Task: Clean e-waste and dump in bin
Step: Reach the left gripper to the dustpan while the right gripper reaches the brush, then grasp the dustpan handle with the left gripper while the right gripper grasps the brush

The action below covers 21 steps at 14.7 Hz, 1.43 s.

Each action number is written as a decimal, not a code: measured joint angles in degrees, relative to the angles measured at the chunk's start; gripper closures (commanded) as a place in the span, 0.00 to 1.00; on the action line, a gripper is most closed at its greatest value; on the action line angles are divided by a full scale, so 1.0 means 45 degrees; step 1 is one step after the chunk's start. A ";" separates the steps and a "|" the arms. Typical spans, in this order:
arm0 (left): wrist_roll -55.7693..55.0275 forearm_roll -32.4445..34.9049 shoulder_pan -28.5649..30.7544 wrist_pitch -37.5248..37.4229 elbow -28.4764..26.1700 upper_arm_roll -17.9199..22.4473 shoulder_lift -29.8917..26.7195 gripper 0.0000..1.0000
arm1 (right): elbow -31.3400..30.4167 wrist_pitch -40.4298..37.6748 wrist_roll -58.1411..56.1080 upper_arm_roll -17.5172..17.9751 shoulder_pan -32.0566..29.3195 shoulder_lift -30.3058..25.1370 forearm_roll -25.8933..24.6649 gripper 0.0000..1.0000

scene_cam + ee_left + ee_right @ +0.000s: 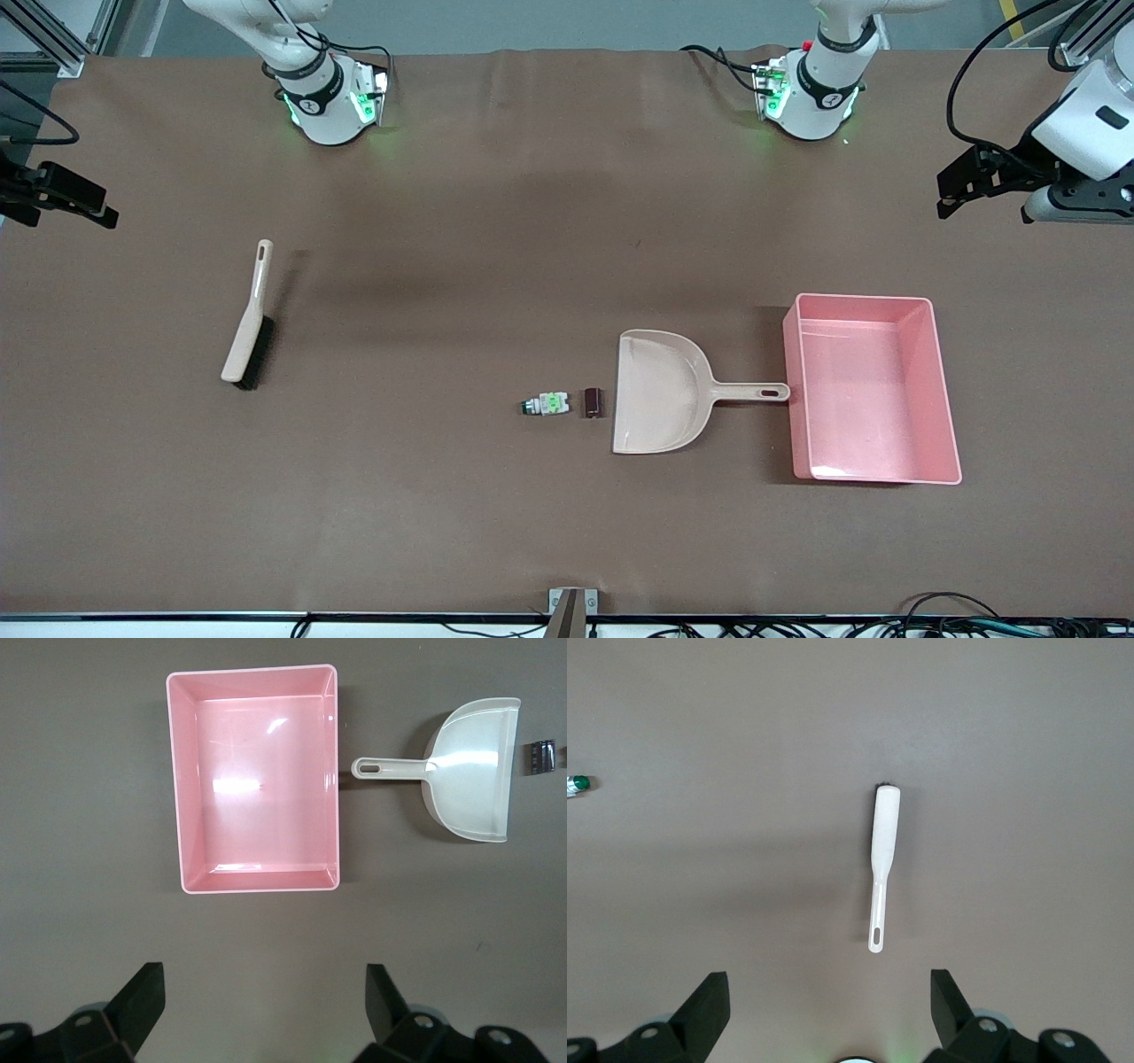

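The left gripper (261,1005) hangs spread wide and empty above bare table, the pink bin (257,780) below it, farther from the arms' bases. The right gripper (828,1005), equally spread, waits over the brush (881,864). The e-waste, a green-white component (547,405) and maroon block (592,401), lies beside the dustpan (660,394)'s mouth, well apart from both grippers.

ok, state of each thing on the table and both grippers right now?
bin: upright, empty
dustpan: flat on table, empty, handle pointing at the bin
green-and-white component: on table beside the dustpan mouth
maroon block: on table between the component and the dustpan
brush: lying on table, untouched
left gripper: open, holding nothing
right gripper: open, over the brush
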 measured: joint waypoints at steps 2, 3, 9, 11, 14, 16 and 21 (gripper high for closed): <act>0.0000 0.0000 0.0000 0.0000 0.0005 0.0003 0.0000 0.00 | 0.0000 -0.0053 0.0000 0.0007 0.0000 0.0000 0.0028 0.00; 0.0000 0.0003 0.0000 0.0000 0.0019 0.0003 0.0000 0.00 | 0.0000 -0.0067 0.0000 0.0007 0.0000 0.0000 0.0065 0.00; 0.0052 0.0294 -0.0251 0.0147 0.0091 -0.0128 0.0237 0.00 | -0.0004 -0.0078 0.0001 -0.0030 -0.0048 0.0000 0.0435 0.00; 0.0053 0.0317 -0.0529 0.0489 0.0078 -0.0483 0.0684 0.00 | -0.0215 -0.0042 -0.0018 -0.0047 -0.0226 0.0008 0.0495 0.00; 0.0175 0.0324 -0.0832 0.0942 0.0067 -0.1384 0.1678 0.00 | -0.1103 0.0154 -0.0312 -0.0062 -0.0508 0.0062 0.0523 0.00; 0.0404 0.0353 -0.0876 0.1470 0.0063 -0.2239 0.2330 0.00 | -0.1843 0.0329 -0.0383 -0.0048 -0.0516 0.0091 0.0523 0.00; 0.2015 0.0958 -0.1000 0.2653 0.0024 -0.3489 0.3906 0.03 | -0.5065 0.3381 -0.0446 0.0115 -0.0172 0.0077 0.0451 0.00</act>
